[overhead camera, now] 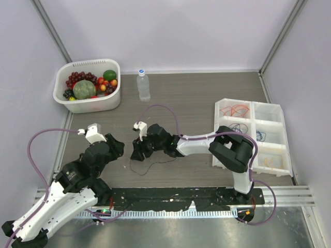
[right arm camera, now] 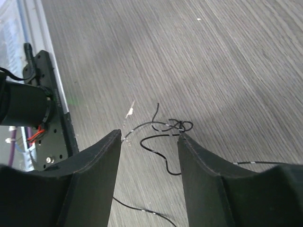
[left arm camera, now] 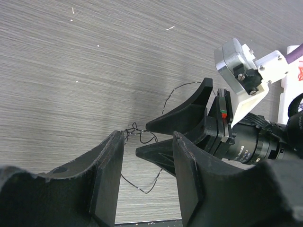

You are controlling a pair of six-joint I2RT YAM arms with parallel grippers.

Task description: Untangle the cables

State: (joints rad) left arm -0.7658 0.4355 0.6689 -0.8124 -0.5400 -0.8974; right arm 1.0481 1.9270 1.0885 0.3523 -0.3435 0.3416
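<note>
Spread wide, the left claw (left arm camera: 147,163) grips nothing; the right claw (right arm camera: 149,158) is equally spread. The knotted black cable (right arm camera: 177,126) lies on the tabletop (right arm camera: 213,56) between both claws, just beside their tips; contact cannot be confirmed. Coloured cables (overhead camera: 238,110) lie in the white tray (overhead camera: 252,120).

You have bright, even, diffuse light over the whole bench (overhead camera: 196,98) from above, and the arms cast only faint, soft shadows toward its near edge. The metal strip (overhead camera: 181,227) along that edge gives a dull sheen. In the wrist views the wood grain and the thin black cable (right arm camera: 161,127) are sharp. The left gripper (left arm camera: 147,137) and the right gripper (right arm camera: 149,137) loom dark and slightly soft up close, and a broad grey shadow crosses the surface.
</note>
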